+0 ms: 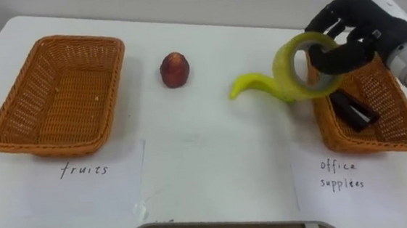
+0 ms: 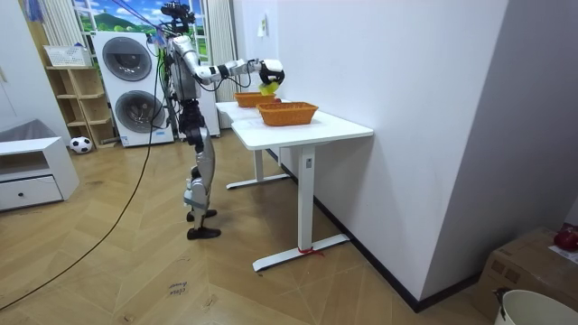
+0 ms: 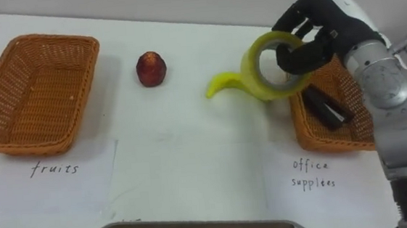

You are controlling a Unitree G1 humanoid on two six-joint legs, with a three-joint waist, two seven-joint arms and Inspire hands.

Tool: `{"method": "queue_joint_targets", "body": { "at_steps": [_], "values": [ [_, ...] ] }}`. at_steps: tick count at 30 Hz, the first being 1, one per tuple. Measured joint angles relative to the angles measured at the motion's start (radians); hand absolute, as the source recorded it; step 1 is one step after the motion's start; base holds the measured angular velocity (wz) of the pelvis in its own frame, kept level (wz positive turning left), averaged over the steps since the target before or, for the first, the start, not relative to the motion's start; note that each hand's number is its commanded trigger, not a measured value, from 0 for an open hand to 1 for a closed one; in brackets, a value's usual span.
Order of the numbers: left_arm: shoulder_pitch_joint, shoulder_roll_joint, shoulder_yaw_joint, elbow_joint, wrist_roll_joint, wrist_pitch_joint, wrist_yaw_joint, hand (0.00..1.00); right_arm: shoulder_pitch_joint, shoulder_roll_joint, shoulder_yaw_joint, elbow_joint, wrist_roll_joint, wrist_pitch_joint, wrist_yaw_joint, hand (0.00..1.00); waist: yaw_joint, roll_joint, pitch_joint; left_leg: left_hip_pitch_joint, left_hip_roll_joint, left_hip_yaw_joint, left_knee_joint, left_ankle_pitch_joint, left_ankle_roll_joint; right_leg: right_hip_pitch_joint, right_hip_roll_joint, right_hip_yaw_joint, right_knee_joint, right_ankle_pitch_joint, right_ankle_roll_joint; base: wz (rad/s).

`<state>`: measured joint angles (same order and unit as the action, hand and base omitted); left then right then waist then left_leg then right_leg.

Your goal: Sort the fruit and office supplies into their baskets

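Observation:
My right hand (image 1: 350,33) is shut on a yellow-green tape roll (image 1: 281,64), fingers hooked through its hole. It holds the roll in the air by the left rim of the office supplies basket (image 1: 401,124), which has a black item (image 1: 354,109) inside. A yellow banana (image 1: 248,85) lies on the white table just left of the roll, partly behind it. A red fruit (image 1: 174,69) sits mid-table. The fruits basket (image 1: 14,107) at the left is bare inside. In the room view I stand at the table with the right hand (image 2: 269,72) stretched over it.
Paper labels lie in front of each basket: "fruits" (image 1: 84,169) at the left, "office supplies" (image 1: 339,175) at the right. The table's front edge (image 1: 198,227) runs along the bottom. Washing machines (image 2: 126,86) stand behind me in the room view.

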<state>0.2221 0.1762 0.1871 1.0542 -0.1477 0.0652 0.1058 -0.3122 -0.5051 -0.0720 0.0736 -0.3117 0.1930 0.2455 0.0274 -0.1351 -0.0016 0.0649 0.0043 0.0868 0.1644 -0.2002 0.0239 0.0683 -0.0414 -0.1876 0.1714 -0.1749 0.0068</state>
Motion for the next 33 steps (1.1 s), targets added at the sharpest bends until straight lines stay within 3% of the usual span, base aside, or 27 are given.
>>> {"method": "queue_joint_targets", "body": {
  "at_steps": [7,16,23,33],
  "values": [
    [0.001,0.0,-0.005,0.008,-0.035,0.001,0.019,0.0,0.018,-0.003,0.0,0.117,0.022,0.008,-0.046,1.0,-0.002,-0.01,-0.0002,0.0,0.003,0.021,-0.002,0.0,0.0,-0.014,0.004,0.026,0.006,0.001,-0.002,-0.09],
    [0.006,0.001,0.007,0.027,-0.056,0.01,0.013,0.0,0.025,-0.022,-0.005,0.125,0.089,0.015,-0.063,1.0,-0.025,-0.015,-0.0011,0.001,0.005,0.019,-0.002,0.0,0.0,-0.017,0.006,0.028,0.013,0.001,-0.002,-0.01],
    [0.01,0.001,0.007,0.021,-0.056,0.019,0.013,0.0,0.077,-0.022,-0.123,0.133,0.123,0.014,-0.071,1.0,-0.027,-0.011,-0.001,0.0,0.006,0.018,-0.002,0.0,0.0,-0.016,0.007,0.02,0.013,0.002,-0.002,0.01],
    [0.016,0.001,0.008,-0.024,-0.055,0.021,0.018,0.0,0.124,-0.022,-0.125,0.191,0.123,0.017,-0.076,1.0,-0.039,-0.002,-0.0032,0.002,0.008,0.023,-0.002,0.0,0.0,-0.017,0.008,0.024,0.014,0.002,-0.002,0.0]
  ]
}}
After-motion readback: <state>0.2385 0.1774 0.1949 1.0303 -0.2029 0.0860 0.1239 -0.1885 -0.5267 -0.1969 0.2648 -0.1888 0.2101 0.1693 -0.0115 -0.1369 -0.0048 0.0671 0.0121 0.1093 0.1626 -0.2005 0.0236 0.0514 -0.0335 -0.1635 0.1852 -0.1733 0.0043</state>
